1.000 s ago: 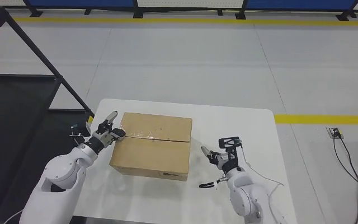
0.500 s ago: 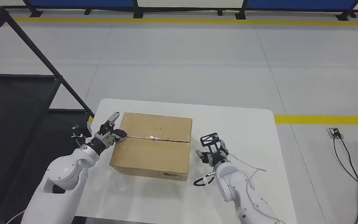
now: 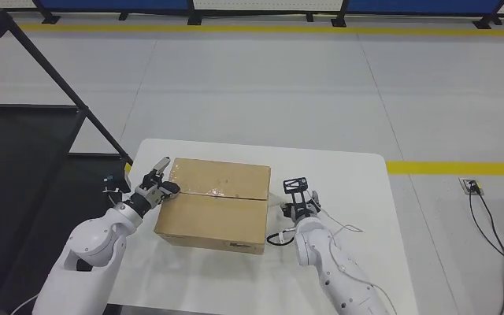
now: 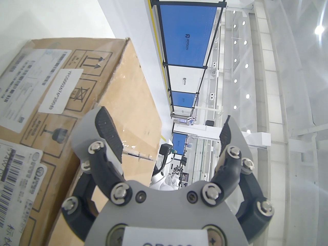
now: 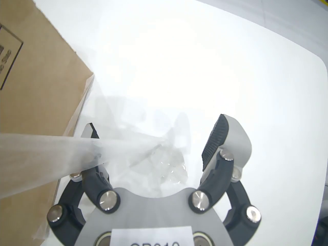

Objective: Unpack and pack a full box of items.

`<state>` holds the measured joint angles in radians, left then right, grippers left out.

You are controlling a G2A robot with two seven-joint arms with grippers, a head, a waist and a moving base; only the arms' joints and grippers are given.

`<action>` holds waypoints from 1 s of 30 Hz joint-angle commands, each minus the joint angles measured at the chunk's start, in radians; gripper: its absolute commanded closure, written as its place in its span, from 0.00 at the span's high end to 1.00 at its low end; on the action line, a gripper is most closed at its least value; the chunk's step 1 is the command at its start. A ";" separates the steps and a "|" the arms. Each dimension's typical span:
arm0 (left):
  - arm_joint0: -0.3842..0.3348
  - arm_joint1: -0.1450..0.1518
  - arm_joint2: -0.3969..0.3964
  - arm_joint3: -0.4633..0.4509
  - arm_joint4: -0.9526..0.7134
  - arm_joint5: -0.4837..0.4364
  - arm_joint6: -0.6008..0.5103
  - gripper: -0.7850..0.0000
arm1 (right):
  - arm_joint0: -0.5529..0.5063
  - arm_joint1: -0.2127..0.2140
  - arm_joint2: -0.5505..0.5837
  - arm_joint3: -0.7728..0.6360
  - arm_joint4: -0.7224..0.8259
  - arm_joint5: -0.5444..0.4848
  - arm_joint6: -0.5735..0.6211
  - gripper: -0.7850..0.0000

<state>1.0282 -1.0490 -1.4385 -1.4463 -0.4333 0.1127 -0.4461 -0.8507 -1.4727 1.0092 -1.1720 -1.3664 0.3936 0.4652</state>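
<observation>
A closed cardboard box (image 3: 214,203) lies in the middle of the white table (image 3: 346,173), its top seam taped with clear tape. My left gripper (image 3: 164,177) stands open at the box's left end, level with the top edge; in the left wrist view one finger (image 4: 109,134) overlaps the labelled box (image 4: 51,90). My right gripper (image 3: 288,206) stands open beside the box's right side. In the right wrist view a strip of clear tape (image 5: 46,157) runs from the box (image 5: 33,83) across one finger, with a crumpled wad (image 5: 170,165) between the jaws of the gripper (image 5: 153,134).
A black metal frame (image 3: 55,79) and a dark panel stand left of the table. The table to the right of the box is bare white surface (image 5: 205,52). A yellow floor line (image 3: 445,167) runs beyond the right edge.
My right arm has swung left, from the table's right part up to the box's right side. The left gripper has stayed at the box's left end.
</observation>
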 commanded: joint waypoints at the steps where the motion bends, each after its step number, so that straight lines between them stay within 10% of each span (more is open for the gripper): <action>1: -0.001 -0.001 0.000 0.002 0.002 0.000 -0.002 1.00 | -0.004 -0.005 0.006 0.001 0.012 0.034 -0.044 1.00; 20: -0.004 -0.004 -0.013 0.010 0.007 0.003 -0.018 1.00 | -0.073 -0.052 0.084 -0.016 0.212 0.196 -0.403 1.00; 30: -0.006 -0.006 -0.017 0.014 0.012 0.000 -0.023 1.00 | -0.138 -0.044 0.238 -0.022 0.521 -0.153 -0.490 1.00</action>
<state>1.0221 -1.0549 -1.4555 -1.4322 -0.4212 0.1144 -0.4684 -0.9832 -1.5181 1.2292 -1.1996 -0.8839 0.2919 -0.0232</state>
